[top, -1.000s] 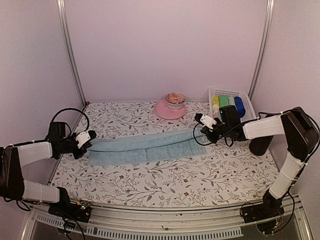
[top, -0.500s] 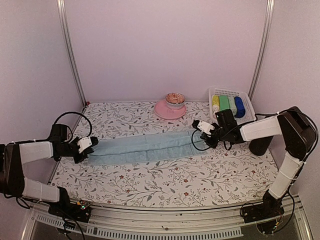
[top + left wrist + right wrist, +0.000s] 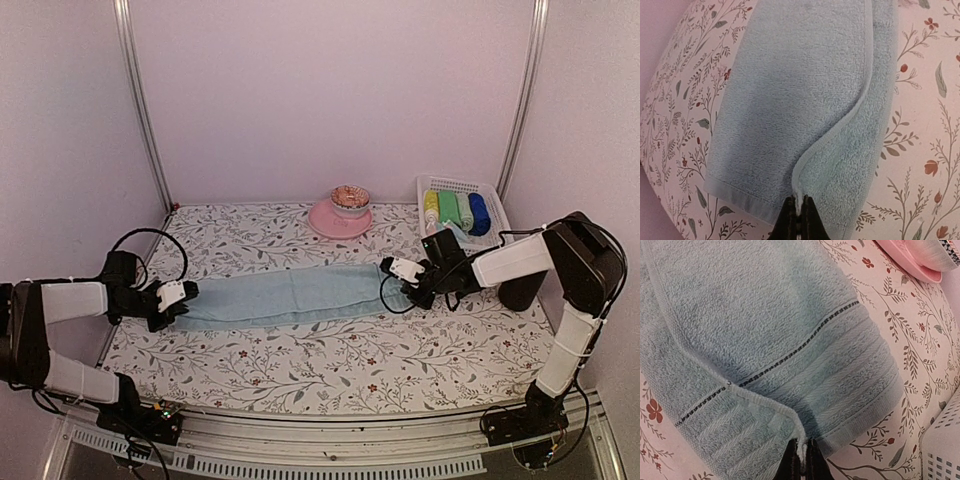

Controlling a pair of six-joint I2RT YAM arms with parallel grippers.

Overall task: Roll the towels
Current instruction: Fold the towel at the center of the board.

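Observation:
A pale blue towel (image 3: 295, 294) lies folded lengthwise in a long band across the middle of the flowered table. My left gripper (image 3: 181, 301) is shut on the corner of the folded-over layer at the towel's left end; the left wrist view shows the towel (image 3: 805, 100) with its hem pinched between the black fingers (image 3: 788, 220). My right gripper (image 3: 398, 276) is shut on the corner of the upper layer at the right end; the right wrist view shows the towel (image 3: 765, 335) with its edge between the fingers (image 3: 790, 462).
A pink plate (image 3: 340, 218) with a small bowl (image 3: 350, 197) on it stands at the back centre, and its rim shows in the right wrist view (image 3: 910, 260). A white basket (image 3: 462, 207) with several rolled towels, yellow, green and blue, stands at the back right.
Both grippers have carried the upper layer's edge towards the front, lowering it over the layer beneath; the band is about as wide as before. The right gripper moved towards the front and down, the left gripper likewise.

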